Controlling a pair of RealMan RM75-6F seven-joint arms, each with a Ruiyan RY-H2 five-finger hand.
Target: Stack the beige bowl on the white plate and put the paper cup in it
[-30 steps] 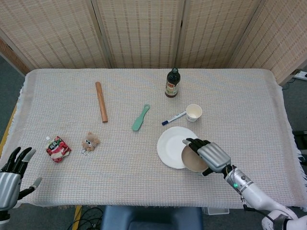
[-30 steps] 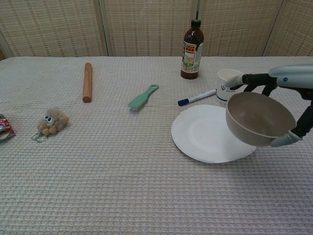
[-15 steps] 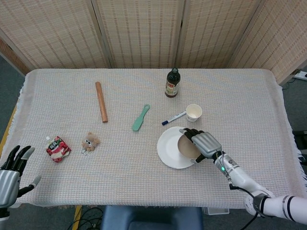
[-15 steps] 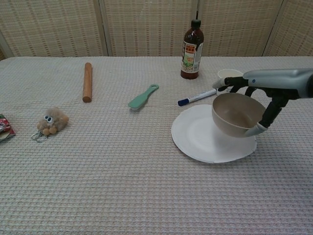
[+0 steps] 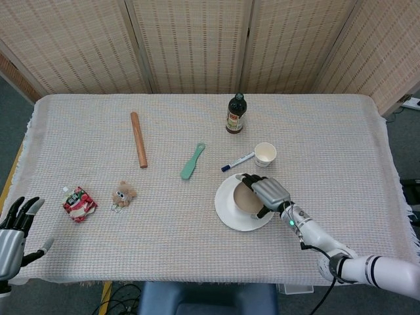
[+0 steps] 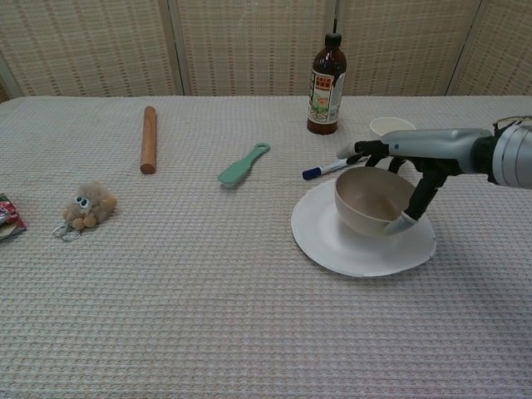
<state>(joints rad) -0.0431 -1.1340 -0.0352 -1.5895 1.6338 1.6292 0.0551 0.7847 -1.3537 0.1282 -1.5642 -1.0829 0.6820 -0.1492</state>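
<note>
A cloth-covered counter [image 5: 328, 131] stands before woven screens. The right robot hand [image 6: 399, 166] grips the bowl [image 6: 370, 199] by its rim, on or just above the plate [image 6: 332, 241]; the left robot hand [image 5: 13, 230] hangs open and empty. Next, I judge, release the bowl and fetch the cup [image 5: 265, 154] just behind.

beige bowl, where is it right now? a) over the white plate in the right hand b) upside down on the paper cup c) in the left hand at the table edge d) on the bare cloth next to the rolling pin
a: the right hand grips the beige bowl by its rim, upright over the white plate.
</note>
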